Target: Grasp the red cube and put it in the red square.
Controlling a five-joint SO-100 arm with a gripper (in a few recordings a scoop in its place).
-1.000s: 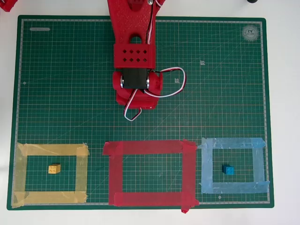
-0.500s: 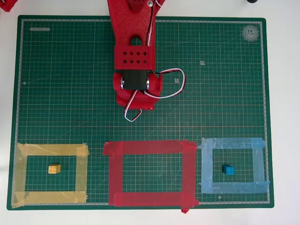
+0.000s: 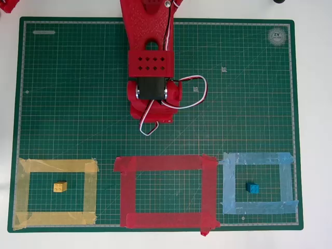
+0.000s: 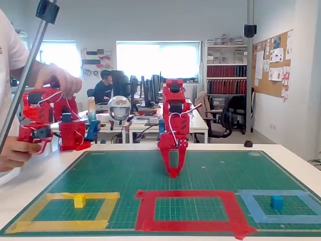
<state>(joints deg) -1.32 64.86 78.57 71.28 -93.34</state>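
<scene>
The gripper [image 4: 173,169] points straight down, its tips at or just above the green mat [image 3: 249,104] that covers the surface, behind the red square [image 3: 166,164]. The jaws taper to a narrow point. I cannot tell whether they are closed on anything. The red cube would be red against red there, and from above the arm [image 3: 150,98] covers that spot, so I cannot place the cube for sure.

My worry is a blind grip. If the cube sits off-centre under the tips, closing could nudge it aside or pinch a corner, and it may drop on the way over. The red square lies near, with the yellow cube [image 3: 60,187] and the blue cube [image 3: 252,188] in frames either side. A loose release could leave the cube on the tape instead of inside.
</scene>
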